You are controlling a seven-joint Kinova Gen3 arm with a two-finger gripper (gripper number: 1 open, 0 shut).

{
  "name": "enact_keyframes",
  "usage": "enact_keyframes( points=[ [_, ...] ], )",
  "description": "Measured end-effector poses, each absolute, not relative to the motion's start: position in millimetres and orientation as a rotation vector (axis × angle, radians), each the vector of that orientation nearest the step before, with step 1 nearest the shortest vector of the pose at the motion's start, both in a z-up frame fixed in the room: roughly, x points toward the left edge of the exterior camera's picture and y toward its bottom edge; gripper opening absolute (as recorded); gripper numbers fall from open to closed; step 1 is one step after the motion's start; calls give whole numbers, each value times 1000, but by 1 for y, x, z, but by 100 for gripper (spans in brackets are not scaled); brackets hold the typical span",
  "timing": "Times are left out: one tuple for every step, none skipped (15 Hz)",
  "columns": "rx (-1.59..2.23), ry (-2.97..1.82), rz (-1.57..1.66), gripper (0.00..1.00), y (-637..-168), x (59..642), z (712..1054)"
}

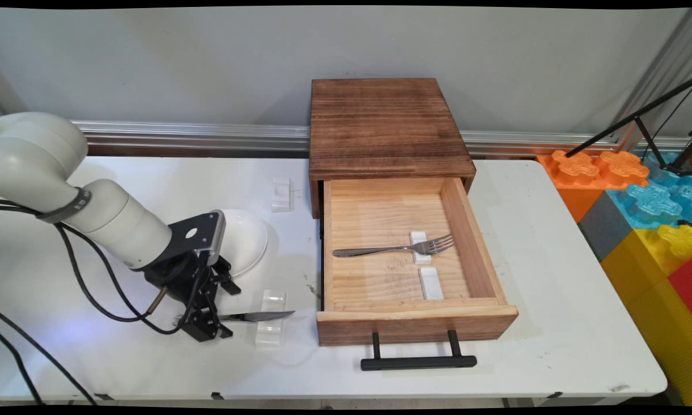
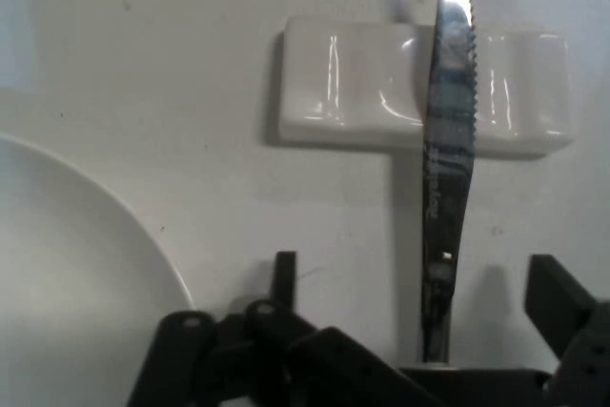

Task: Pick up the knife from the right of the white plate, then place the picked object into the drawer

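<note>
A steak knife [image 1: 257, 316] with a serrated blade [image 2: 448, 131] lies across a white ceramic rest [image 1: 270, 326] at the table's near left, tip pointing toward the drawer. My gripper [image 1: 226, 311] is low over the table at the knife's handle end. It is open, and in the hand view the knife runs between its two fingers [image 2: 284, 269] without either one pressing on it. A white plate [image 1: 246, 239] sits just behind my hand, and its rim [image 2: 86, 235] shows at the left of the hand view.
A wooden drawer box [image 1: 383, 124] stands at the back, its drawer [image 1: 416, 321] pulled open with a black handle [image 1: 418, 362]. Inside, a fork [image 1: 394, 249] lies on a white rest, and a second rest [image 1: 431, 283] lies near it. Another rest [image 1: 281, 194] sits behind the plate. Coloured foam blocks [image 1: 648, 213] are at the right.
</note>
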State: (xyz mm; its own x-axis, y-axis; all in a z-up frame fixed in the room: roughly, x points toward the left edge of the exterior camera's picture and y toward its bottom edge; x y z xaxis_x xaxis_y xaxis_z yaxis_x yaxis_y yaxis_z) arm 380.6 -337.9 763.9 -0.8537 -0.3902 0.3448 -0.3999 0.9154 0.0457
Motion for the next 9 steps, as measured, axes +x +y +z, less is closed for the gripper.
enact_keyframes(
  points=[
    [580, -2727, 40, 0, -338, 380, 764],
    [578, -2729, 40, 0, -338, 380, 764],
    [577, -2730, 41, 0, -338, 380, 764],
    [575, -2732, 41, 0, -337, 379, 764],
    [575, -2734, 41, 0, -337, 380, 764],
    [573, -2737, 41, 0, -337, 380, 764],
    [572, -2739, 40, 0, -336, 380, 764],
    [571, -2740, 41, 0, -336, 380, 764],
    [569, -2740, 41, 0, -336, 379, 765]
  ],
)
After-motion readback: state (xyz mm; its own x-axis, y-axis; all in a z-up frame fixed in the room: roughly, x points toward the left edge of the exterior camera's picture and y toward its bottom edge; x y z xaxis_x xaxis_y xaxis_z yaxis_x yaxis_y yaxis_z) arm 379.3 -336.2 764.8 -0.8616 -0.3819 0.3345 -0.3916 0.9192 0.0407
